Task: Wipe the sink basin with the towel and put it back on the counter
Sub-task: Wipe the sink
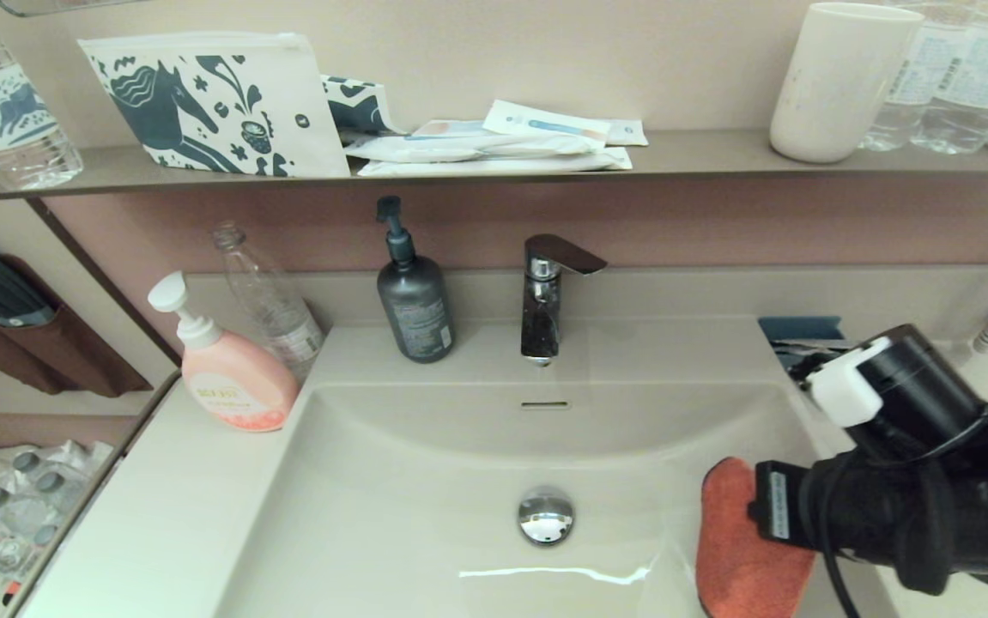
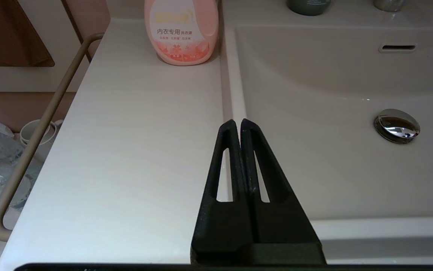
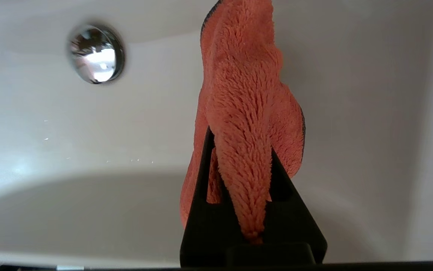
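Right claw (image 3: pixel 239 150) is clamped tight on the towel (image 3: pixel 246 94), which hangs ahead of it inside the basin (image 1: pixel 425 481), drain (image 3: pixel 96 53) off to one side — press flat, sweep broadly, keep the grip.

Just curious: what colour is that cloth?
Orange-red towel with dark edging; right wrist view shows it best.

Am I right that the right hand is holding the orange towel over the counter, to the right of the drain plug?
Not quite. The right hand is shut on the towel, but over the sink basin, not the counter, as the right wrist view shows. It is to the right of the drain plug, as you said.
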